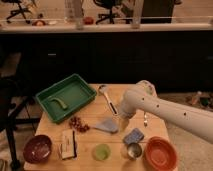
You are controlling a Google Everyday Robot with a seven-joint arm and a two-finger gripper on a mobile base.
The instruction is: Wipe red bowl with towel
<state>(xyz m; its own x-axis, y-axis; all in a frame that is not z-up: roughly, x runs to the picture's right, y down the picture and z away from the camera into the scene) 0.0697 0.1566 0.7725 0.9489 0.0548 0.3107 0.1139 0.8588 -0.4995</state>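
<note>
Soft, light, likely to bunch: the towel (106,125) lies crumpled up and left of the red bowl (160,152) — a raised fold looks best to pinch. The gripper (123,119) hovers up-left of the bowl too, nearer — open or closed, I cannot tell.

Warm, dim light on my table (92,111), darkness behind.
Light falls from above on the wooden top; my pale arm (170,112) catches it brightest, my gripper (123,119) hangs shaded at centre frame, and the left edge sinks into black.
</note>
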